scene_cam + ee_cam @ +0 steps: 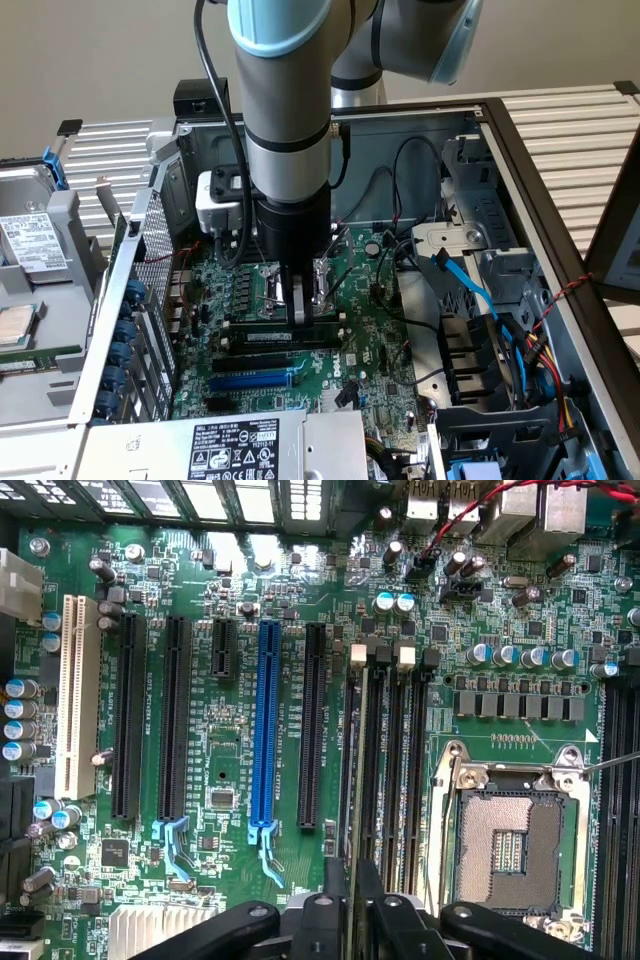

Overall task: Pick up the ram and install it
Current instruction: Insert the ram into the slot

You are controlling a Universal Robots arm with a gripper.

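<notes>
In the exterior view, at 12 o'clock from the blue expansion slot point(255, 379), the ram point(272, 337) stands on edge in a memory slot point(229, 341), picked up and apparently nearly seated, latching unclear, while the gripper point(298, 315) above it pinches its top edge with fingers set narrow.

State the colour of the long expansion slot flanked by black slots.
The long plastic expansion slot is bright blue; the wrist view shows it best.
</notes>
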